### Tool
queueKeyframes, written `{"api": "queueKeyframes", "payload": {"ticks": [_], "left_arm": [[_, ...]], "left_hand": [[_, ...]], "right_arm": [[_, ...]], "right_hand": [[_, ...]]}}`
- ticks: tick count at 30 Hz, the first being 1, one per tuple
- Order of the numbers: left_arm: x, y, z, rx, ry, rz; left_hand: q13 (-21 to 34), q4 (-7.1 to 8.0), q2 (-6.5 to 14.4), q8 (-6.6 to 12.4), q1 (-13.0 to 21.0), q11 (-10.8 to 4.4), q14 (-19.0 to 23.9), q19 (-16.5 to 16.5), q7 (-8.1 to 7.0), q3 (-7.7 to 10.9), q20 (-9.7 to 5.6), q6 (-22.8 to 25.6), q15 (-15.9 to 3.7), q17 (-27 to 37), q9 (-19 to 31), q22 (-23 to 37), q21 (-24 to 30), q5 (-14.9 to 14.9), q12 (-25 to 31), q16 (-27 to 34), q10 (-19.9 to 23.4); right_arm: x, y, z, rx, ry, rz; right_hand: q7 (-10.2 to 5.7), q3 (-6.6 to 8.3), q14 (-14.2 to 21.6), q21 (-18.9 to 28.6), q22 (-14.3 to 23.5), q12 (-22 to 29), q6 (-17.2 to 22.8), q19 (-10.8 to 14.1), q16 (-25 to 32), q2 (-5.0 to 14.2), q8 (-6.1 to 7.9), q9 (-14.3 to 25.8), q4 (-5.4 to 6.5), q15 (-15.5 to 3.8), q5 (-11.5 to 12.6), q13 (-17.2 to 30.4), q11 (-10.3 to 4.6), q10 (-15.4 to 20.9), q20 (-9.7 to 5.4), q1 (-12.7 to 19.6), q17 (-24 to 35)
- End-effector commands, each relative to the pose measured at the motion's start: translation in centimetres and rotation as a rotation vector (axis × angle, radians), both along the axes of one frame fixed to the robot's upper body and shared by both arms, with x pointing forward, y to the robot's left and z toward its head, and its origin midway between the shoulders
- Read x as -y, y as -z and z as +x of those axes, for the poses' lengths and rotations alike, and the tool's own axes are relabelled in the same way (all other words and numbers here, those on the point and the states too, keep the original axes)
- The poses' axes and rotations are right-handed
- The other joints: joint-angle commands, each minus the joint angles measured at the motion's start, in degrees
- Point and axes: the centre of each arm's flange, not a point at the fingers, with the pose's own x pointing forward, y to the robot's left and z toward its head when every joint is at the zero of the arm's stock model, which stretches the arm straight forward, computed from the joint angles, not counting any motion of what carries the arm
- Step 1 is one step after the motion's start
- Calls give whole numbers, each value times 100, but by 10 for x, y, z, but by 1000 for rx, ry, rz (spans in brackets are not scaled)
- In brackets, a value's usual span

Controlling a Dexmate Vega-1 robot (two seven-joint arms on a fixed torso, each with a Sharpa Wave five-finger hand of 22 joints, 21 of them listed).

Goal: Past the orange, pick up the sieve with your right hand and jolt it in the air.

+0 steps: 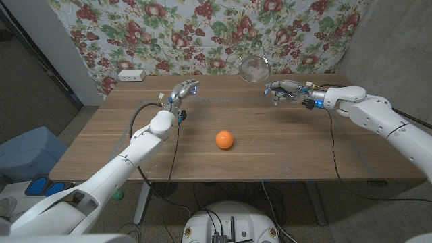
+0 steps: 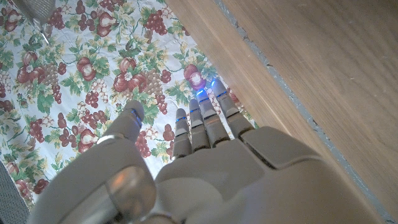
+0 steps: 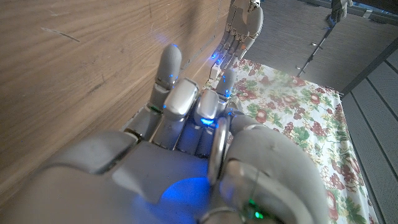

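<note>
Sieve aloft, upper centre of frame
Right robot hand [image 1: 285, 90] grips the sieve [image 1: 254, 67] past the orange [image 1: 225, 140]; left robot hand [image 1: 183, 90] spread. Jolting seemingly underway; next, brisk shakes.

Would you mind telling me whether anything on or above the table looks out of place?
The sieve is off the table, up in front of the floral cloth, held by the right hand. The orange lies undisturbed; nothing looks spilled or damaged.
</note>
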Motion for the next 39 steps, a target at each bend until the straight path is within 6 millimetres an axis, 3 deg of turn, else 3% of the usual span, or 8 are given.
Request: {"api": "queueKeyframes", "payload": {"ticks": [1, 18, 39], "left_arm": [[2, -1, 0, 0, -1, 2], [1, 1, -1, 0, -5, -2], [-3, 1, 2, -5, -1, -4]], "left_hand": [[10, -1, 3, -21, -39, 13, 3, 51, -4, 43, -15, 64, 18, 18, 16, 17, -22, 29, 20, 51, 49], [10, 3, 5, -20, -43, 9, 4, 57, -11, 43, -15, 68, 20, 19, 17, 17, -26, 28, 21, 54, 49], [10, 0, -1, -20, -43, 10, 2, 58, -6, 43, -17, 67, 16, 18, 17, 18, -34, 27, 20, 54, 45]], "right_arm": [[1, 1, 1, -18, 2, -21], [-13, -2, 9, -175, 102, -322], [-19, -3, 13, -180, 105, -325]], "right_hand": [[326, 33, -8, 15, 15, 49, 293, 0, 21, 14, 36, 0, 0, -9, 20, 19, -353, -338, -402, -38, 5], [338, 48, -7, 7, 1, 24, 274, 13, 22, 28, 48, -30, -15, -9, 23, -30, -349, -362, -398, -36, 3], [357, 59, -12, 2, -1, -8, 278, 17, 19, 33, 64, -69, -29, -8, 16, -50, -349, -354, -390, -37, 1]]}}
